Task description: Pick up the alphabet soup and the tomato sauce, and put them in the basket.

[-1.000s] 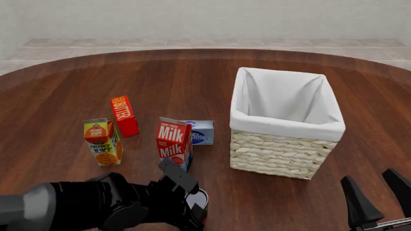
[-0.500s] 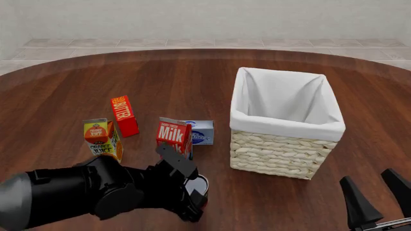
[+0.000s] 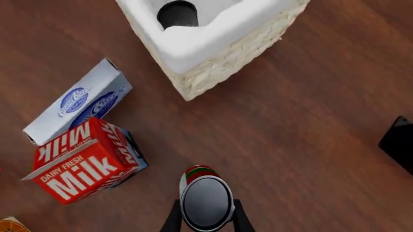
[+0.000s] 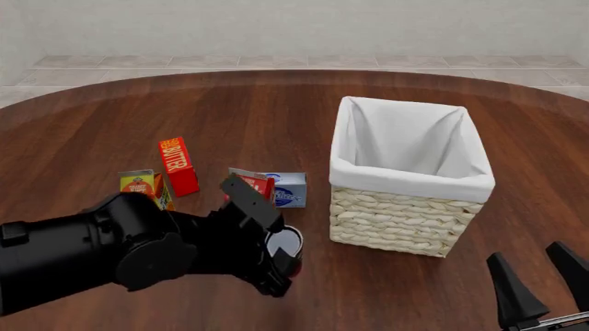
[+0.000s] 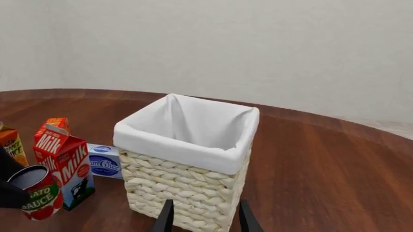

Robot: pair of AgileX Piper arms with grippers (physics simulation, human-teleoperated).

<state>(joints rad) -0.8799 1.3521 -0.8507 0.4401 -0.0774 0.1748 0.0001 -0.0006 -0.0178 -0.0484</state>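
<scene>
A dark can (image 3: 177,13) is sitting inside the basket (image 4: 410,185); only the left wrist view is showing it. The left gripper (image 3: 206,220) is pinching the tomato sauce (image 3: 206,200). The right gripper (image 5: 203,216) is staying spread.

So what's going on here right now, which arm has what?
The left gripper is shut on the tomato sauce and holds it above the table, near the milk carton and short of the basket. A dark round can top shows inside the basket, probably the alphabet soup. The right gripper hangs open and empty, facing the basket.
</scene>
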